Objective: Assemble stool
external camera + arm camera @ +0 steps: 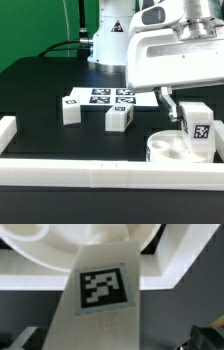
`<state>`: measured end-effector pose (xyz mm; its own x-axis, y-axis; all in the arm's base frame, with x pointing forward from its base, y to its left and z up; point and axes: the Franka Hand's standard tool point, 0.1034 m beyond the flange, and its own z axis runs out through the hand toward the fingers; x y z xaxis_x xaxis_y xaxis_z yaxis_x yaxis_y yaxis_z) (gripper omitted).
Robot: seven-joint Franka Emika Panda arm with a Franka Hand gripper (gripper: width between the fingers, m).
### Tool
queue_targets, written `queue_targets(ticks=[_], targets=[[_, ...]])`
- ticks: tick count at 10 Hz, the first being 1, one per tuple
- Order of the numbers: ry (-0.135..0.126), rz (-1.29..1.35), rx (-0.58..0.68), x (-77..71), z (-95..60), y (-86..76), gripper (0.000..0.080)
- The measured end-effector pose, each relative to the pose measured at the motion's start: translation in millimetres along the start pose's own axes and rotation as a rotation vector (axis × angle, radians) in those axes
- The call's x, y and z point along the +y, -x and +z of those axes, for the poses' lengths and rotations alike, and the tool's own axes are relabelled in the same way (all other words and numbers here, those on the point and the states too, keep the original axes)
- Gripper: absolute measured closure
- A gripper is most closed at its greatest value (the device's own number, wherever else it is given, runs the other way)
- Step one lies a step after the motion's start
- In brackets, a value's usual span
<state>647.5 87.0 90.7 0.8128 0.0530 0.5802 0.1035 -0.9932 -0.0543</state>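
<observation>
Edge bars: long white bars [60, 170] are seen along the front of the black table [40, 85] and at the exterior view's left.
First loose leg: a short white block with tags [70, 108] is laid on the table in the left half of the exterior frame, just beside the marker board.
Marker board: the flat white sheet [100, 96] is seen at the centre of the exterior frame, behind both loose blocks.
Second loose leg: another tagged block [118, 116] is laid just in front of the marker board's middle, apart from the first.
Seat: the thick round disc [163, 152] is placed at the lower right of the exterior frame, against the front bar.
Upright leg: a tagged leg [198, 126] is stood on end at the seat's right side; in the wrist view its far end is seen meeting the disc.
Gripper: the gripper [115, 336] is positioned over the upright leg.
Jaws: they are spread wide, with a gap on only one side of the leg; nothing is pinched. One dark finger [169, 104] is seen clear of the leg.
</observation>
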Motion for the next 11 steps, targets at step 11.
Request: queue_targets(ticks=[11], targets=[[0.005, -0.062, -0.033, 13.9, -29.6, -35.3, 0.0150]])
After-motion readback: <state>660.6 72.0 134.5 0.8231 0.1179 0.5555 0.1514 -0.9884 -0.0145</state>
